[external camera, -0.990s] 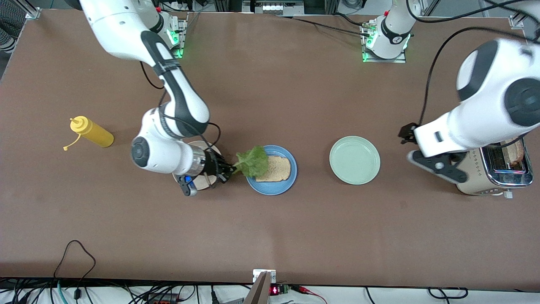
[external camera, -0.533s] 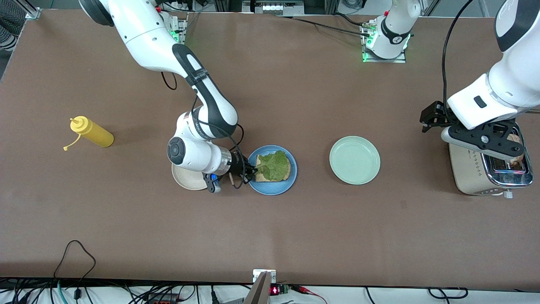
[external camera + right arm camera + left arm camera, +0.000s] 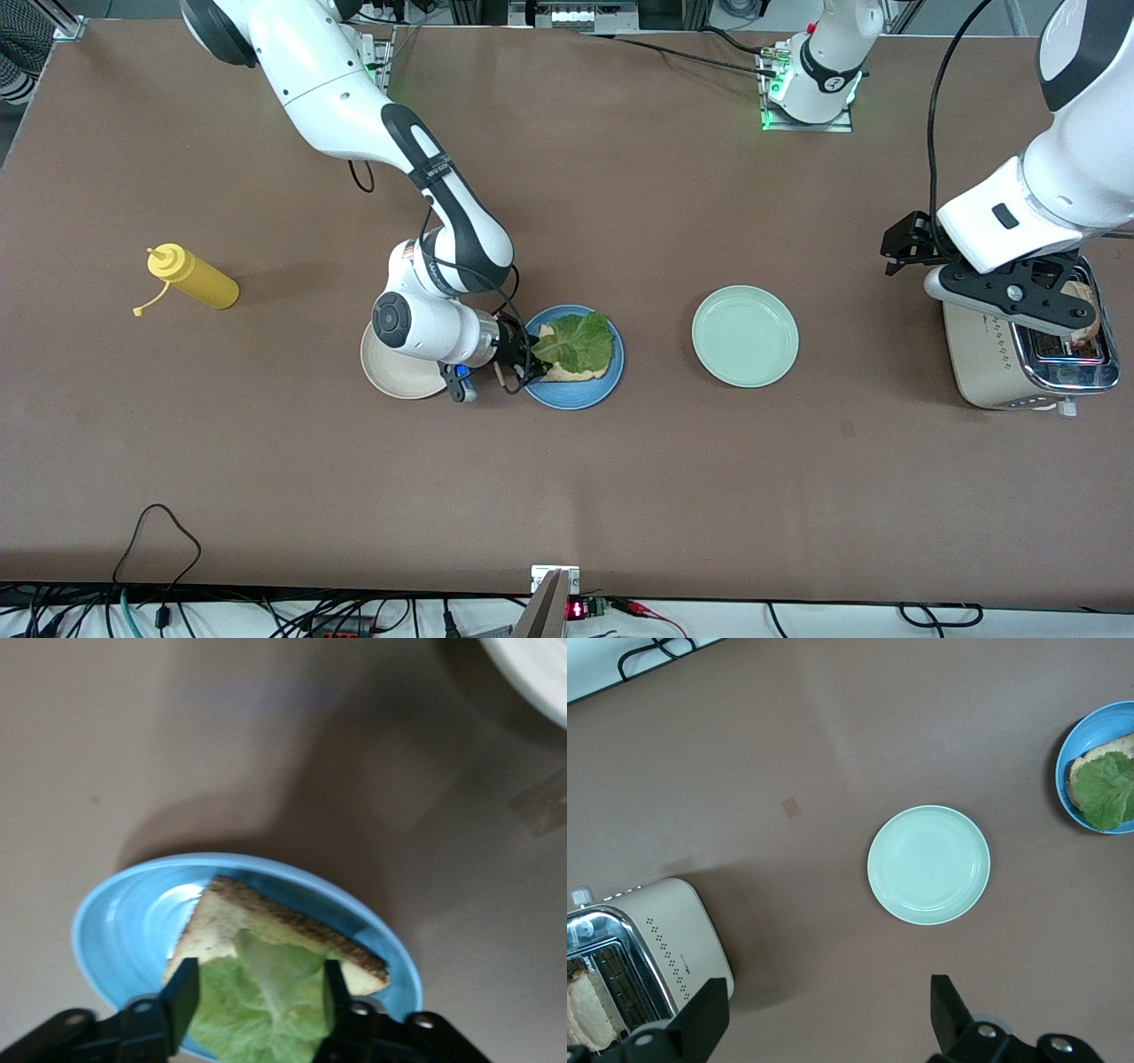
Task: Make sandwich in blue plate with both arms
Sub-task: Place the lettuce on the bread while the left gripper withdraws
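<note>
right gripper: low at the blue plate's edge, lower middle of the front view; fingers parted either side of the lettuce, can't tell if they're pinching it
lettuce: lying on the bread slice
blue plate: between a cream plate and a mint plate
left gripper: spread wide, holding nothing, up over the toaster at the frame's right edge
mustard bottle: off at mid left

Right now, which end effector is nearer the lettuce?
Right. The right end effector sits at the lettuce on the blue plate; the left end effector hovers by the toaster.
</note>
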Available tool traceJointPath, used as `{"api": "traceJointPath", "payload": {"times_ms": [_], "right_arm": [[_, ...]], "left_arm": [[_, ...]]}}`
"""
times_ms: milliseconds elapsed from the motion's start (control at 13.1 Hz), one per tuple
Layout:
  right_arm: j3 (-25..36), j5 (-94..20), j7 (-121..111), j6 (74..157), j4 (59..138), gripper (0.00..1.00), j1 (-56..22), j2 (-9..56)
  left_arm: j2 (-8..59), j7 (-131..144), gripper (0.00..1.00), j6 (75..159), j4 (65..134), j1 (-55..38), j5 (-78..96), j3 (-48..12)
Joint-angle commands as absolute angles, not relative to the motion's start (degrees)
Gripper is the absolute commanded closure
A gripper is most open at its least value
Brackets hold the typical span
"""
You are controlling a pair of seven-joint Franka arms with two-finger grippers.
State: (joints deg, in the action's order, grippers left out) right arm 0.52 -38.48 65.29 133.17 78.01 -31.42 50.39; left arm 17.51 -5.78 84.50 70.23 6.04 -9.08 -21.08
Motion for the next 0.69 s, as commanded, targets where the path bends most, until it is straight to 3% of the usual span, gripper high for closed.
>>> {"api": "traceJointPath", "payload": {"times_ms": [0, 152, 609], "right_arm": [[0.97, -37.1, 65.04, 131.14, 76.82, 0.0, -30.07, 48.78], [0.88, -32.2, 64.69, 127.56, 75.67, 0.0, -27.44, 45.98], [0.97, -24.36, 47.58, 104.89, 75.59, 0.0, -16.81, 35.26]], "left_arm": [[17.05, -5.19, 0.0, 83.85, 70.22, 5.98, -9.58, -21.01], [17.05, -5.27, 0.0, 83.85, 70.22, 5.89, -9.49, -21.09], [17.05, -5.27, 0.0, 83.76, 70.22, 5.98, -9.58, -21.09]]}}
